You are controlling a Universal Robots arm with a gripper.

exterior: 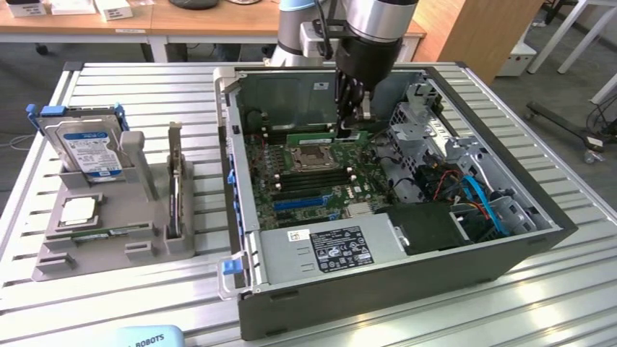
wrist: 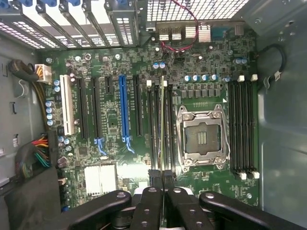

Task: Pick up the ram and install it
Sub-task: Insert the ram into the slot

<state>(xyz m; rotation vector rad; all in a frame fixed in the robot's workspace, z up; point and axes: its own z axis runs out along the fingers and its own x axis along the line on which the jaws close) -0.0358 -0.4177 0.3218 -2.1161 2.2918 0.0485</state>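
Observation:
My gripper (exterior: 353,124) reaches down into the open computer case (exterior: 540,224) and is shut on the ram (exterior: 311,135), a thin green stick. In the wrist view the ram (wrist: 161,120) appears edge-on between the two black fingertips (wrist: 153,176). It lies in line with the dark memory slots (wrist: 152,124) beside the empty processor socket (wrist: 203,136). Whether its lower edge touches a slot I cannot tell. The motherboard (exterior: 308,181) lies flat under it.
A grey holder (exterior: 115,238) on the exterior view's left carries a hard drive (exterior: 89,148), a square silver processor chip (exterior: 77,210), a tall dark upright card (exterior: 175,191) and a small green stick (exterior: 101,234). Cables (exterior: 477,199) and a drive cage (exterior: 424,134) crowd the case's right side.

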